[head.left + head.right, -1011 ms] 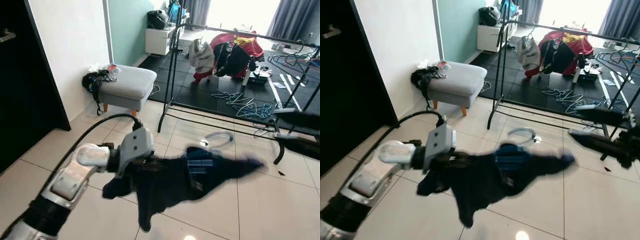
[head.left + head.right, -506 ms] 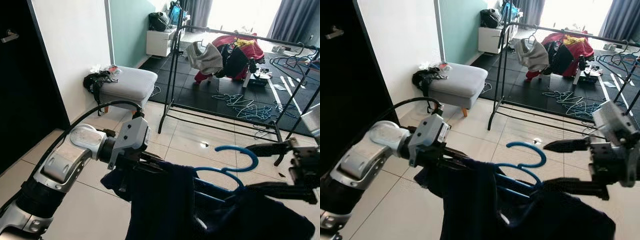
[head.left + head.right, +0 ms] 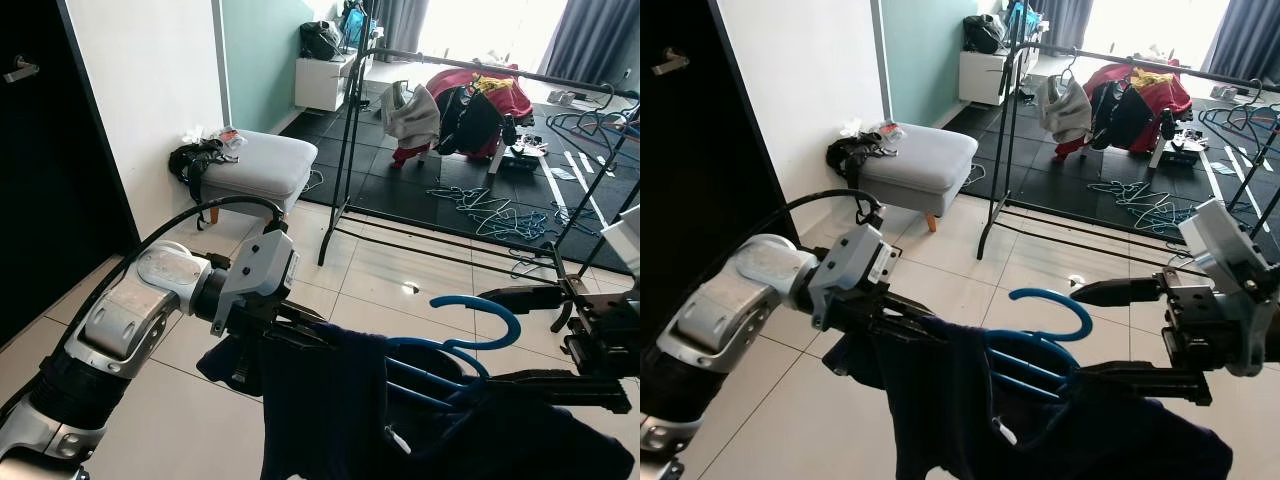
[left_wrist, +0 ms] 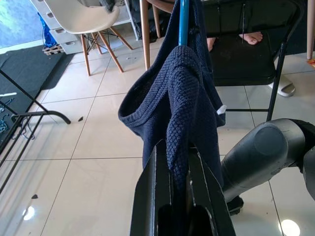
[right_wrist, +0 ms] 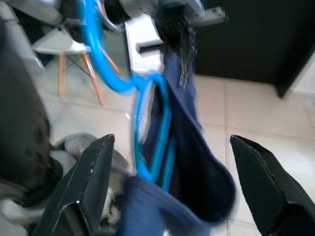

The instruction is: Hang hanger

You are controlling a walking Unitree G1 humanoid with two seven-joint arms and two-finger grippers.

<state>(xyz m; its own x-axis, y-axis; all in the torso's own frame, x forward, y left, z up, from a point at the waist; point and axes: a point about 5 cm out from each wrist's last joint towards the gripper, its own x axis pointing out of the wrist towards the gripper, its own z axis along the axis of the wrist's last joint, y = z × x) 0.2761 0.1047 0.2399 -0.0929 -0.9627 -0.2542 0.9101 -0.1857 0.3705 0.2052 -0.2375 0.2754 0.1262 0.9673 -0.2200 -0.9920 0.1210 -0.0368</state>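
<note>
Hanger (image 3: 470, 340) of glossy blue plastic, its hook a smooth open curl, hangs between the two arms in front of the robot, draped in a dark navy sweater (image 4: 184, 98) of coarse, pebbly knit. In the head views the hook rises at about 4 o'clock from the frame's centre.

From the left wrist view, the left gripper (image 4: 179, 184) has its flat black fingers pinched narrow on a fold of the knit, with the thin blue bar of the hanger running up between them.

The right gripper (image 3: 1135, 330) sits at 3 o'clock, its long tapered fingers (image 5: 91, 184) spread wide; one lies level with the hook, the other runs under the cloth's upper edge. The fingers bracket the hanger's looped blue frame, clamping nothing.

Beyond, at 12 o'clock, a thin black tubular clothes rack (image 3: 345, 130) stands on pale glossy tiles, carrying rumpled red, grey and black garments (image 3: 455, 100). A padded grey footstool (image 3: 255, 165) on short wooden legs sits at 10 o'clock by the white wall.
</note>
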